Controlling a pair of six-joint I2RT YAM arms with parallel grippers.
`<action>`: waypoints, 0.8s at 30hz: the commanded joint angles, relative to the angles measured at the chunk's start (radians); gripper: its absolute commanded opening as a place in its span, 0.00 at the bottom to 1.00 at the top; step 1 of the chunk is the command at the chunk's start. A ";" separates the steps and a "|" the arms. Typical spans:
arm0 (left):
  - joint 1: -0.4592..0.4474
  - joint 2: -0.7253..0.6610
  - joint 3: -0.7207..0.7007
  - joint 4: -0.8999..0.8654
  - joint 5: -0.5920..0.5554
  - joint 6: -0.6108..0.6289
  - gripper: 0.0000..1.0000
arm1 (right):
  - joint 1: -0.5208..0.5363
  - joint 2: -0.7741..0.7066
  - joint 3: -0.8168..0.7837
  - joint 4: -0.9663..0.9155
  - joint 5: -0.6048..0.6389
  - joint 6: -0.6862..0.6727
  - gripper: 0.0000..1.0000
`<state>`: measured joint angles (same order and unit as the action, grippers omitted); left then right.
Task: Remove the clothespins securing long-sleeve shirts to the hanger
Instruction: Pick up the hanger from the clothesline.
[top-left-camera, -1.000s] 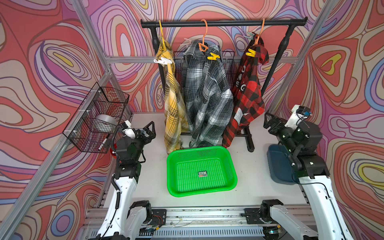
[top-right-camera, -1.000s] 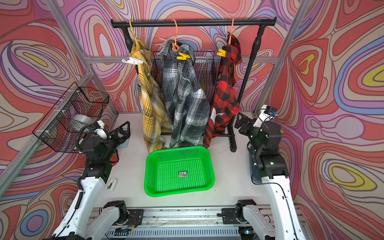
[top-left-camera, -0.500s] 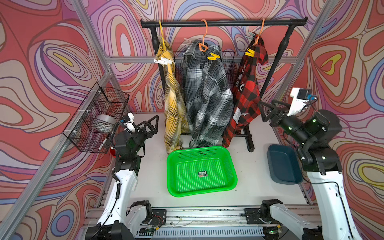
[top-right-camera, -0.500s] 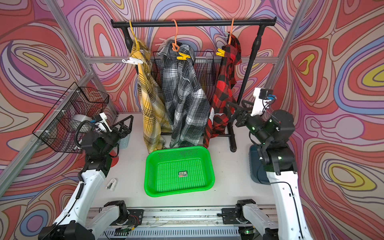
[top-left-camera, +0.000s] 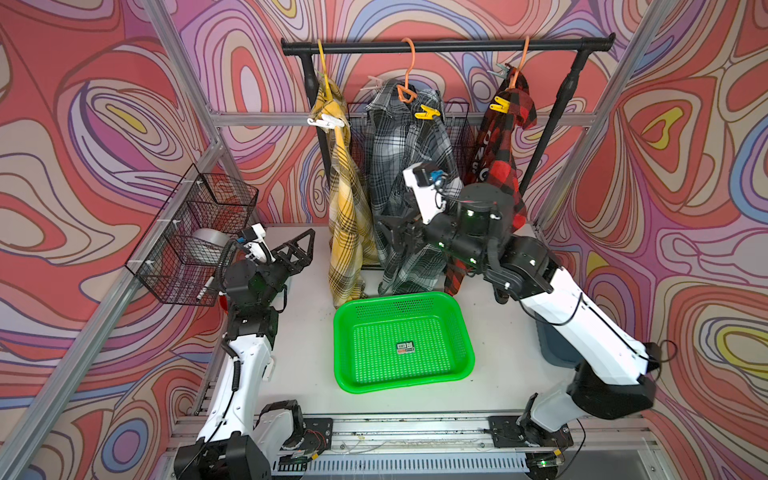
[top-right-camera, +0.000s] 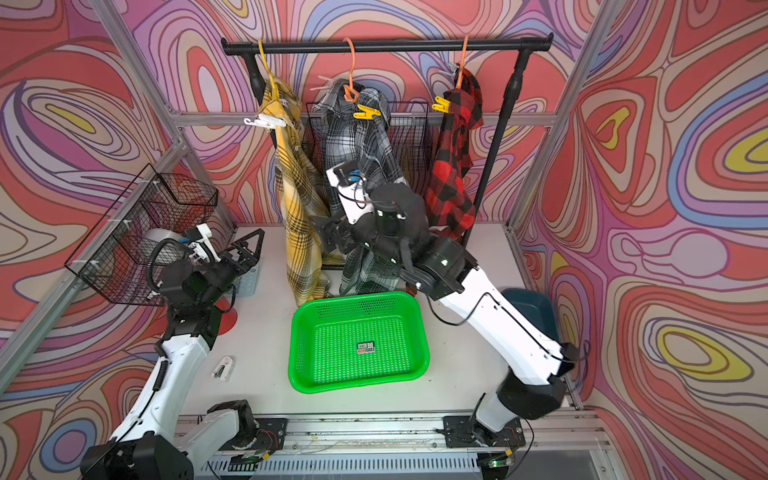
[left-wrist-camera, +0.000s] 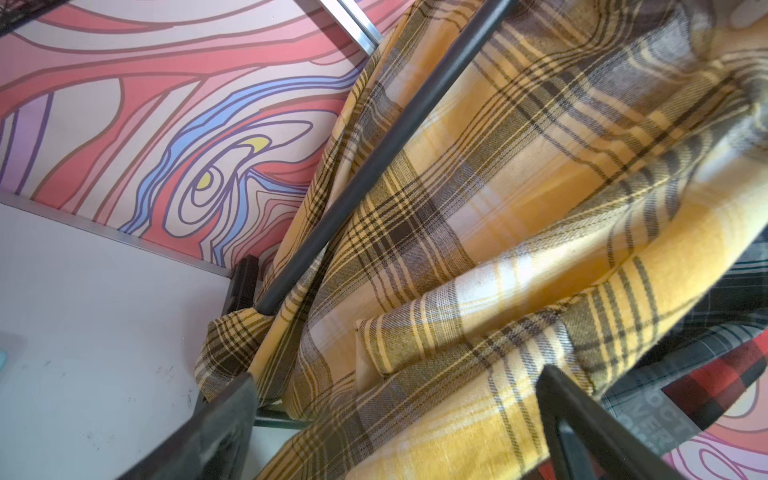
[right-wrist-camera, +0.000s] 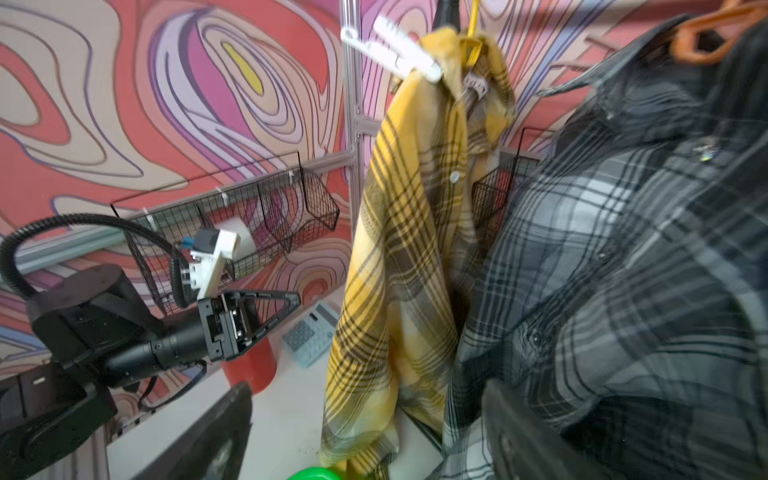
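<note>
Along the upper edge of both top views, the black rail (top-left-camera: 449, 45) carries the yellow shirt (top-left-camera: 347, 208), the grey shirt (top-left-camera: 399, 141) and the red shirt (top-left-camera: 505, 166) on plastic hangers (top-left-camera: 409, 62). Each shoulder is pinched to its hanger, we judge so the cloth cannot slide off. A white clothespin (top-left-camera: 326, 121) holds the yellow shirt, a yellow clothespin (top-left-camera: 428, 111) the grey, and a second yellow clothespin (top-left-camera: 500, 104) the red. The green basket (top-left-camera: 395, 296) sits below centre, likely to receive freed pins.

At centre left, the left gripper (top-left-camera: 301, 245) points toward the yellow shirt with its jaws apart and nothing in them. The right gripper (top-left-camera: 388, 237) is at frame centre, close in front of the grey shirt's lower half. Its wrist view shows the fingers (right-wrist-camera: 220, 436) spread and empty.

Compared with a second ago, the right arm has swung in from the dark blue bin (top-right-camera: 536, 303) at the right edge to the middle. The left gripper has lifted and tilted upward. No pin has moved.
</note>
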<state>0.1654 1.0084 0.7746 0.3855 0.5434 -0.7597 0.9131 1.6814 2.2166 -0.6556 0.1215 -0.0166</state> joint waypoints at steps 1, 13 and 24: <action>0.009 -0.011 0.051 -0.002 0.015 0.021 1.00 | 0.012 0.174 0.271 -0.228 0.067 0.006 0.99; -0.050 0.098 0.254 -0.119 0.029 0.151 0.96 | 0.011 0.347 0.443 -0.052 0.092 0.058 0.98; -0.253 0.352 0.503 -0.162 -0.053 0.215 0.92 | -0.004 0.297 0.337 -0.028 0.159 0.066 0.98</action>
<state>-0.0479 1.3167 1.2289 0.2249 0.5129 -0.5697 0.9176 2.0159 2.5866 -0.6949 0.2512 0.0353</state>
